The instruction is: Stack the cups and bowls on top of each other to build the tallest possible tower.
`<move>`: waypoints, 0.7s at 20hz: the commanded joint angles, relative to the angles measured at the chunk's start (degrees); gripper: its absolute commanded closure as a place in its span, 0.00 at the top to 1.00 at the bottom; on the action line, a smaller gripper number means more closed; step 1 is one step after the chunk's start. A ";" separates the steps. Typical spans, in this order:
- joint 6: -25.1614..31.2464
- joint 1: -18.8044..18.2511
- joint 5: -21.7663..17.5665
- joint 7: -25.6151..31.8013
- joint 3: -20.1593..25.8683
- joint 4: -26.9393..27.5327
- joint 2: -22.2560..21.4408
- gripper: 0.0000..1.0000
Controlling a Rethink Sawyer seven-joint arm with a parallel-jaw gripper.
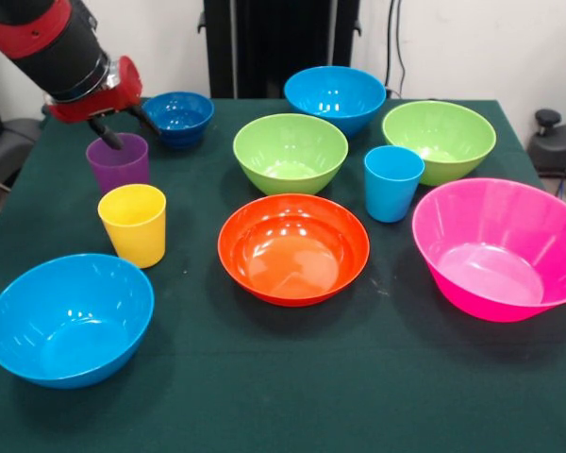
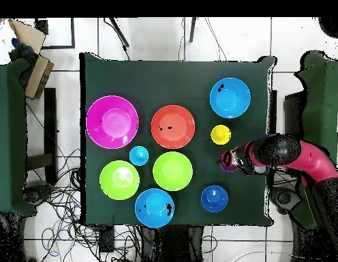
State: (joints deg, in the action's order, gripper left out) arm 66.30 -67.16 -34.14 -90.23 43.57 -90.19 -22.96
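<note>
**Gripper at the purple cup; cups and bowls all unstacked**

All positions are given as seen in the front view. At the near left, a light blue bowl [image 1: 70,319] is seen upright on the green table [image 1: 292,396]. Just beyond it stands the yellow cup [image 1: 134,224], and directly behind that, close but apart, the purple cup [image 1: 118,162].

The gripper [image 1: 123,125] is held over the purple cup, with the red and black arm [image 1: 47,42] entering from the upper left. Two dark fingers [image 1: 106,133] are spread apart; one is at the cup's far rim and the other points right, toward the small dark blue bowl [image 1: 179,117]. Nothing is clamped between them, and whether the cup is touched cannot be told. In the overhead view the gripper [image 2: 233,161] is seen covering most of the purple cup.

The orange bowl [image 1: 293,248] is placed at the centre, near. Behind it sits a lime green bowl [image 1: 291,152], and further back a second light blue bowl [image 1: 335,97].

To the right of centre the light blue cup [image 1: 392,182] stands upright, between the lime green bowl and the large pink bowl [image 1: 500,247]. A second lime green bowl [image 1: 440,140] is found behind the blue cup. The pink bowl is set at the near right.

Every cup and bowl rests open side up, each separately on the table.
</note>
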 commanded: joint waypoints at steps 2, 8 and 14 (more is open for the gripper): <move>-0.96 1.11 -5.12 18.84 0.64 3.97 1.93 1.00; -1.46 1.02 -6.31 20.32 1.15 3.60 1.21 1.00; -1.82 0.81 -7.34 21.39 2.09 3.01 0.63 1.00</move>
State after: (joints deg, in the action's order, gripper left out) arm 66.31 -67.17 -36.67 -90.17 43.86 -89.83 -22.45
